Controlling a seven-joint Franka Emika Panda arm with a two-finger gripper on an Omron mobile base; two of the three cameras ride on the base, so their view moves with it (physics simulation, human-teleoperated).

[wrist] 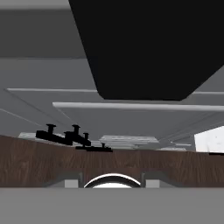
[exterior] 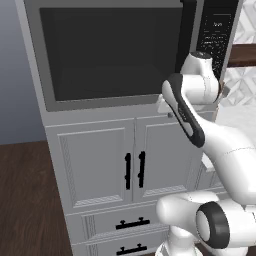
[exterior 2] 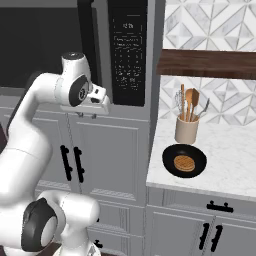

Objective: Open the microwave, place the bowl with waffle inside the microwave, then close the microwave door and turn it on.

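Note:
The microwave [exterior: 112, 52] is built into the tall grey cabinet, its dark glass door [exterior: 100, 85] flush and shut. The long black bar handle [exterior 2: 87, 35] runs beside the black control panel [exterior 2: 129, 50]. My gripper [exterior 2: 87, 115] hangs just under the microwave's lower edge, below the handle and pointing downward. In the hand view its fingertips [wrist: 72, 180] stand wide apart, open around nothing. The black bowl [exterior 2: 184, 161] sits on the white marble counter [exterior 2: 235, 165] to the right, with the golden waffle [exterior 2: 183, 163] flat inside it.
A beige utensil holder [exterior 2: 186, 127] with wooden spoons stands right behind the bowl. A dark wooden shelf [exterior 2: 207, 62] hangs above the counter. Grey cabinet doors with short black handles [exterior: 135, 170] and drawers [exterior: 132, 223] sit under the microwave. A large black shape [wrist: 144, 43] looms close ahead in the hand view.

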